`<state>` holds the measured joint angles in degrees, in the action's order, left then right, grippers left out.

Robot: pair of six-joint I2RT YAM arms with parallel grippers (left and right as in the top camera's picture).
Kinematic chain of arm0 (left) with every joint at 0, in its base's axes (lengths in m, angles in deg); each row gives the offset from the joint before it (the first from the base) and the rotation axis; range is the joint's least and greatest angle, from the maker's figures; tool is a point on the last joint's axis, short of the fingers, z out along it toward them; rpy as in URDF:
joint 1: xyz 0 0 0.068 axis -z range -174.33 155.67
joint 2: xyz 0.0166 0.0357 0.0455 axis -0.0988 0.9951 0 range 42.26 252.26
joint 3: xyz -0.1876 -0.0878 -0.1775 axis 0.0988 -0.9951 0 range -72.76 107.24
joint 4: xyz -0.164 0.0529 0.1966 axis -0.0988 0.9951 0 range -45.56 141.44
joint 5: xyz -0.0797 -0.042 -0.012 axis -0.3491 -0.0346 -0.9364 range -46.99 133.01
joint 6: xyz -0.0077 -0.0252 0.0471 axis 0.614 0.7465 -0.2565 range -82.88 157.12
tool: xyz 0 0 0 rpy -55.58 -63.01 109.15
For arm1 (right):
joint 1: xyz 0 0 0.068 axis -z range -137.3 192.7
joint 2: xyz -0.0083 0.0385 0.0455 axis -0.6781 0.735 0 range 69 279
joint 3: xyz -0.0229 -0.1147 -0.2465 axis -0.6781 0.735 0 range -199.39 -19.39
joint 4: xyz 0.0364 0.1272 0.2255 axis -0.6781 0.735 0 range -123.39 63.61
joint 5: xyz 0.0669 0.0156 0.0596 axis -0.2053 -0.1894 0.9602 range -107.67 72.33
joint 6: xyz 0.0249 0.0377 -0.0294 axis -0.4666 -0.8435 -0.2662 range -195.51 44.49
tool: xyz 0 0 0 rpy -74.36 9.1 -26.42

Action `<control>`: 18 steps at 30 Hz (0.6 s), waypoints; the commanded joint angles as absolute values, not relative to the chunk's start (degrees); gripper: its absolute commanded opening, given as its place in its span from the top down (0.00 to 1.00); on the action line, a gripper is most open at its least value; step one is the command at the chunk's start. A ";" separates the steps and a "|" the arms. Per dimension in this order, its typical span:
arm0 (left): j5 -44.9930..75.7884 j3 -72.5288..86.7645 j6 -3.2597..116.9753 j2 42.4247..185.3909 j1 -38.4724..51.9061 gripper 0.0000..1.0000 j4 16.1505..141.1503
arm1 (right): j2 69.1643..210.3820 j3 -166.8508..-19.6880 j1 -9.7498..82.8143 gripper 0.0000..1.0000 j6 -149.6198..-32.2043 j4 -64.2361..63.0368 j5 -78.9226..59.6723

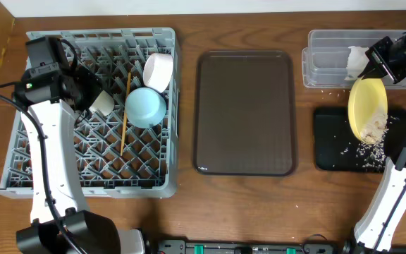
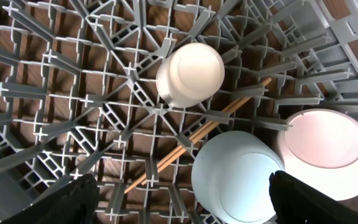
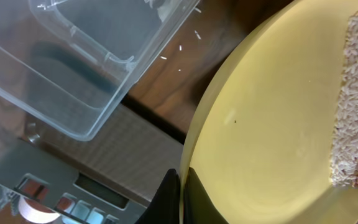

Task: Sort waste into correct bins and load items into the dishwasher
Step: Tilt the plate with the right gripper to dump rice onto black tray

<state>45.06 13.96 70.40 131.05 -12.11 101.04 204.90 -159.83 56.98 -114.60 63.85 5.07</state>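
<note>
Overhead: right gripper [image 1: 385, 65], upper right, clamped tight on the rim of the yellow plate [image 1: 365, 102]. Plate tilted over black tray [image 1: 326, 144], lower right. Rice scraps [image 1: 376, 130] at the plate's low edge, some grains already on the tray. Clear tub [image 1: 326, 67] above it holds the napkin [image 1: 357, 60].

Left wrist: left gripper [image 2: 182, 180] spread wide, holding nothing, above rack [image 2: 30, 93] with cup [image 2: 190, 73], blue bowl [image 2: 235, 177], white bowl [image 2: 325, 152], chopsticks [image 2: 197, 137].

Right wrist: fingers [image 3: 174, 199] pinch the plate rim, bottom centre; rice bunched far right.

Likely best: tilt steeper with the low edge over the tray's middle and a firm grip, so scraps land inside.
</note>
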 commanded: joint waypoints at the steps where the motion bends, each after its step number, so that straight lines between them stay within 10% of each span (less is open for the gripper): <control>1: 45.34 13.94 71.10 131.03 -12.27 0.11 101.20 | 203.30 -159.51 57.35 0.99 -113.03 63.95 6.43; 18: 45.34 13.94 71.08 131.03 -12.27 0.11 101.20 | 193.27 -149.85 58.86 0.98 -112.53 63.93 7.92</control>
